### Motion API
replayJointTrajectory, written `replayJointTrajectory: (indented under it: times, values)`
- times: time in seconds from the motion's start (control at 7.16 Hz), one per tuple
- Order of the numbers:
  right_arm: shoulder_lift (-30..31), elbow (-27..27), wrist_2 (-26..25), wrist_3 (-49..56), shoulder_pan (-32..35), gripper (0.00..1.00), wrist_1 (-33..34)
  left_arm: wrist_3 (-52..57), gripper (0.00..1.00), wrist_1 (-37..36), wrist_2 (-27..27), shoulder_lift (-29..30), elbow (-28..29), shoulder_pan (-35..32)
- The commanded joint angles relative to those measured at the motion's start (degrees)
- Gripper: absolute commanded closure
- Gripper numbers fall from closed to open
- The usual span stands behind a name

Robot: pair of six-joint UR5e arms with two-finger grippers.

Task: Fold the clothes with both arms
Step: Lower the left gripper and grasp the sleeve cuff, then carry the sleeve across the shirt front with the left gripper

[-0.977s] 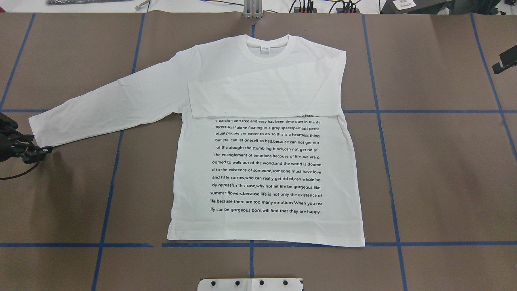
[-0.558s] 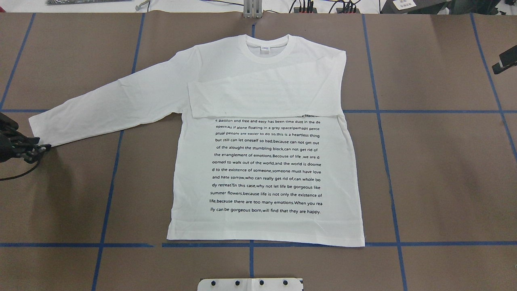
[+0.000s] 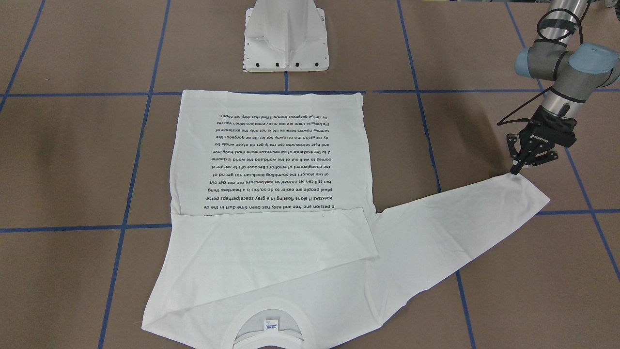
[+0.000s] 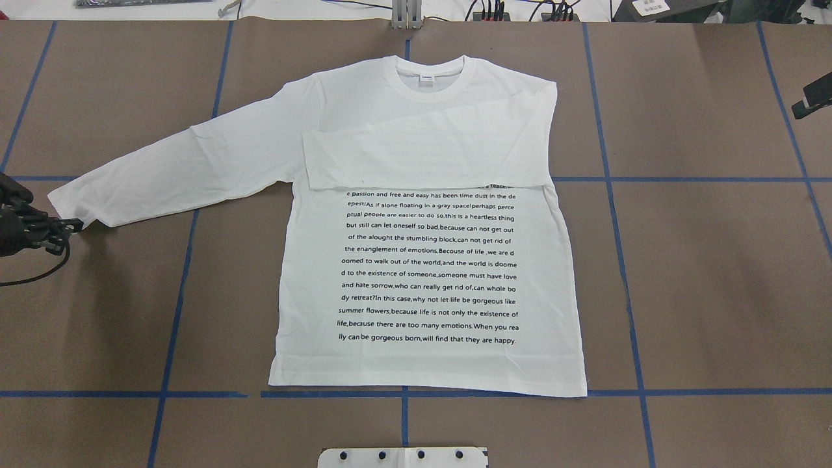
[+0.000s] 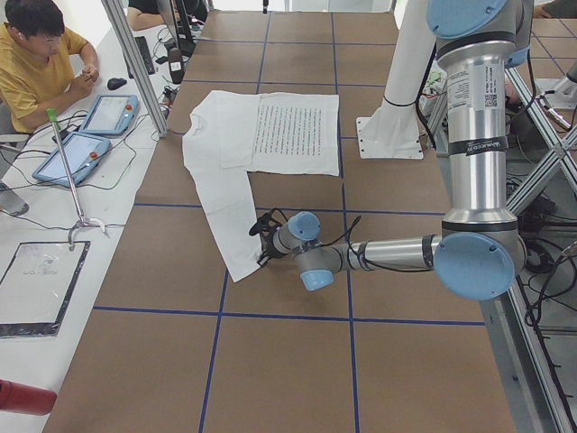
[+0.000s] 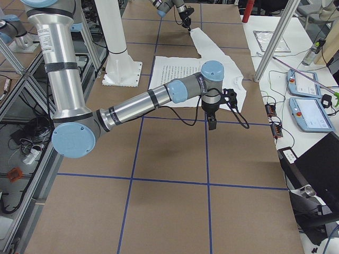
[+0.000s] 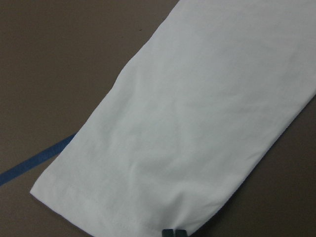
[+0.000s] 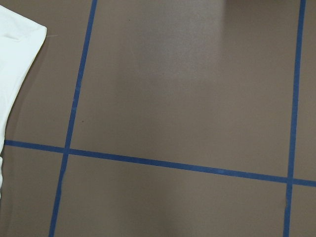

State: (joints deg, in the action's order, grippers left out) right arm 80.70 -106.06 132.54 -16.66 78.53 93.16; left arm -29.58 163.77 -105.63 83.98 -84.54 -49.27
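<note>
We find bare bench (image 4: 702, 279) wide open beside the shirt (image 4: 429, 273) on its folded-sleeve side, where only the right fingers (image 6: 212, 124) hang, well out from the shoulder. The pedestal (image 3: 286, 39) stands just beyond the hem's middle. On the other side, the outstretched sleeve (image 4: 182, 169) lies across the bench, with the left fingers (image 3: 515, 168) pinched together at its cuff corner.

Brown table (image 4: 715, 292) with blue tape grid (image 4: 715, 392), white pedestal base (image 3: 286, 36), two tablets (image 5: 108, 113) beside a seated person (image 5: 36, 63)
</note>
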Motion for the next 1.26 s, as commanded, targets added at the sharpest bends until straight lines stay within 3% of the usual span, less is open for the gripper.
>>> replayJointTrajectory:
  times: [0.0,0.28,0.7,0.84,1.12]
  values:
    - [0.0,0.0,0.0,0.0,0.0,0.00,0.0,-2.9,1.00,-1.3,-0.6,2.9,-7.3,-2.2]
    - [-0.2,0.1,0.0,0.0,0.0,0.00,0.0,-13.0,1.00,-11.6,-4.8,13.6,-8.5,-2.7]
    - [-0.2,-0.1,-0.1,-0.1,0.0,0.00,0.0,-25.6,1.00,-39.3,-4.6,36.6,-10.5,-2.0]
    - [-0.2,-0.2,0.0,-0.1,0.0,0.00,0.0,-30.8,1.00,-44.9,-4.2,42.6,-10.4,0.4]
    - [-0.3,0.2,0.0,-0.1,0.0,0.00,0.0,-40.6,1.00,-46.9,-1.6,50.8,-8.5,5.6]
